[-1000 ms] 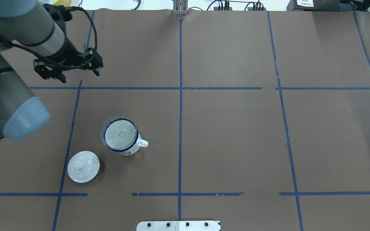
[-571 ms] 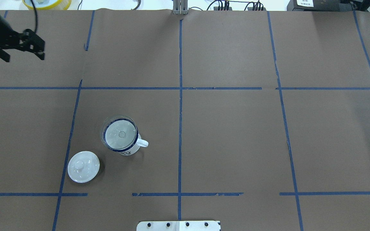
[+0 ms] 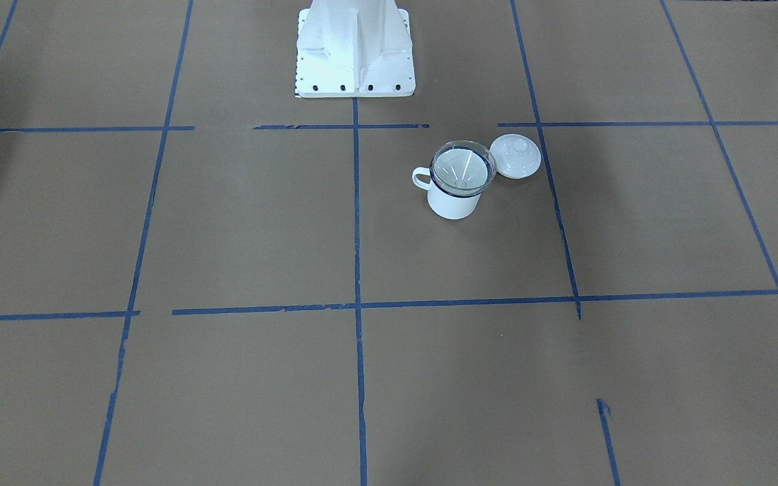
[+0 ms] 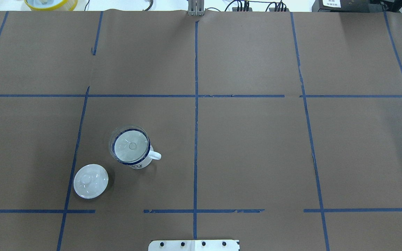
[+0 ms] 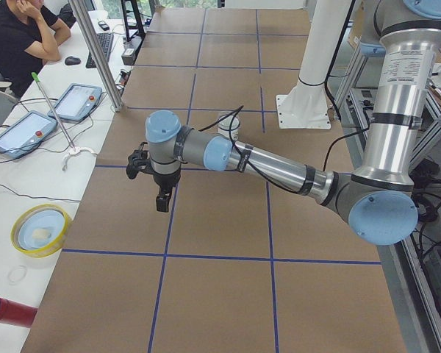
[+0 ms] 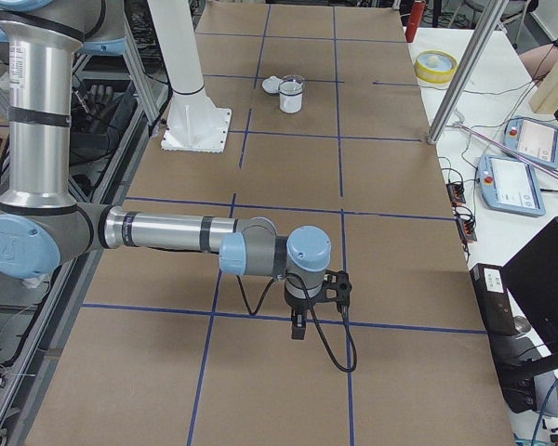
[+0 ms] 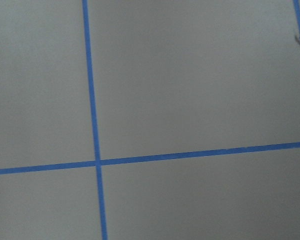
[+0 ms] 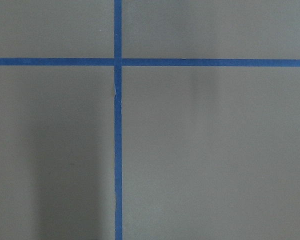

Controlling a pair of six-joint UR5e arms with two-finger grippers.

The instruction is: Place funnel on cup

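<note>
Overhead exterior view: the small clear plastic funnel sits in the mouth of the white enamel cup with a dark blue rim, left of centre in the lower half of the frame. Its long axis stands upright, wide cone up, spout pointing down into the cup. The cup's loop handle points to frame right. A round white knobbed lid lies just to the lower left, not touching the cup. The left gripper and right gripper hang over brown paper, well apart from the cup. Their fingers are wide open.
</note>
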